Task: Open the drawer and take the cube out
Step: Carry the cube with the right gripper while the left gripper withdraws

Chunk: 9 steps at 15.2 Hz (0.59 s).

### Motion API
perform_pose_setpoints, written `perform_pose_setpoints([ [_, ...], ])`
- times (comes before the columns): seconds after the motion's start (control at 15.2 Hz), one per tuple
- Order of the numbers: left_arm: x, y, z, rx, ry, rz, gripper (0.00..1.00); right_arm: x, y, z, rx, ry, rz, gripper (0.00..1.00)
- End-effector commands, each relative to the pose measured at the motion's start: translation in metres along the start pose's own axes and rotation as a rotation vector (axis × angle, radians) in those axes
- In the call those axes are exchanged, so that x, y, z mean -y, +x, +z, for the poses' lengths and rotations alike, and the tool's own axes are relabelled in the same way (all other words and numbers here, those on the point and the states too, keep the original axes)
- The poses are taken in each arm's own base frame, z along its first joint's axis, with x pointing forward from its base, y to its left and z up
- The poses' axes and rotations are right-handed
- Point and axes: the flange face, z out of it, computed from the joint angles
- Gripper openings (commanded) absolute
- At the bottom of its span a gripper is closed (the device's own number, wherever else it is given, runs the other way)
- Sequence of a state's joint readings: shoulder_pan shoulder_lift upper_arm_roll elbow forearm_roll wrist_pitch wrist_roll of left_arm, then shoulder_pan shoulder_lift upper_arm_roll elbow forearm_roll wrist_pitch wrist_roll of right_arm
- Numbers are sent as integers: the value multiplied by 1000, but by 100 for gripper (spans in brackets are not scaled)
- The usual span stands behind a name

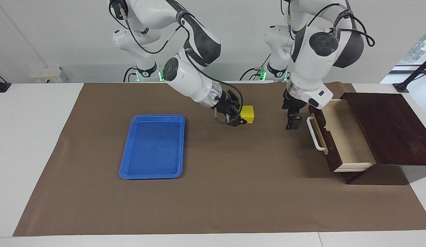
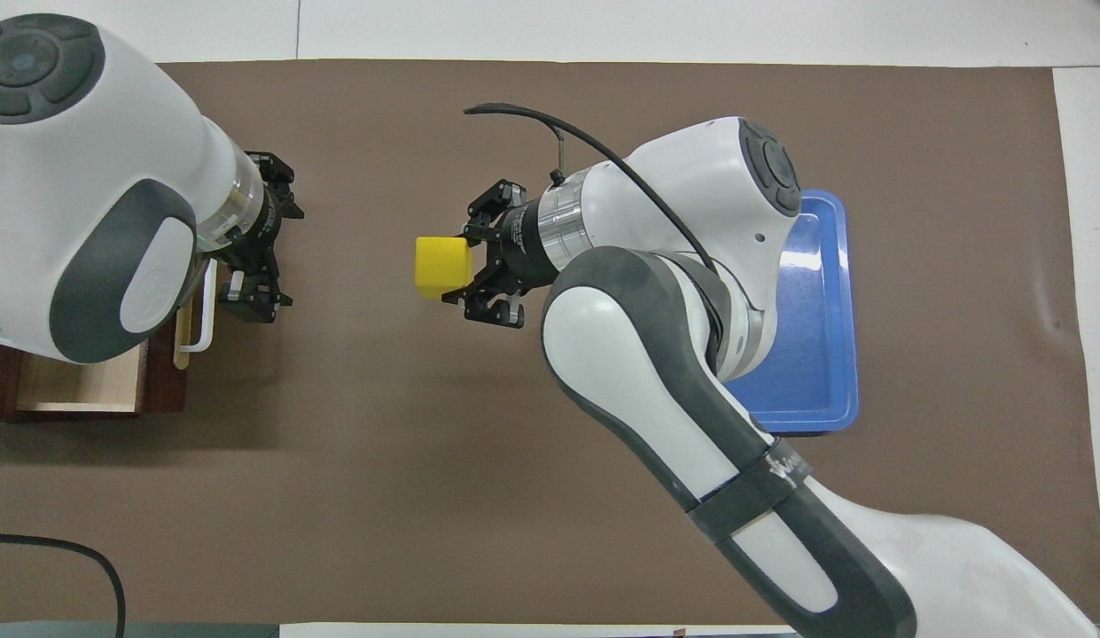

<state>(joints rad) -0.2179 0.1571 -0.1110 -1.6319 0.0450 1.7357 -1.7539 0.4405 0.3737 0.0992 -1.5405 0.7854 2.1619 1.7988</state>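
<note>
The drawer stands pulled out of its dark wooden box, and its pale interior shows nothing inside. In the overhead view the drawer is partly hidden under the left arm. My right gripper is shut on the yellow cube and holds it over the mat, between the drawer and the blue tray. In the overhead view its fingers clasp one end of the cube, with the right gripper beside it. My left gripper hangs just in front of the white handle, apart from it.
A blue tray lies on the brown mat toward the right arm's end of the table. The dark box stands at the left arm's end.
</note>
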Motion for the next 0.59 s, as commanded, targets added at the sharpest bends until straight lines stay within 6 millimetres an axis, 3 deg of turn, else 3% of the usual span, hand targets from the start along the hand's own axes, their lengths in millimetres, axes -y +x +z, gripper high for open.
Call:
perform_pose_setpoints([
  [0.0, 24, 22, 21, -39, -30, 44, 100, 1, 3, -8, -13, -14, -42, 0],
  [0.13, 27, 29, 37, -68, -40, 62, 100, 7, 12, -14, -22, -21, -42, 0],
  [0.26, 27, 35, 46, -76, -40, 72, 100, 20, 34, -29, -29, -26, -50, 0],
  [0.53, 25, 59, 56, -73, -43, 85, 100, 57, 113, -90, -46, -13, -60, 0],
])
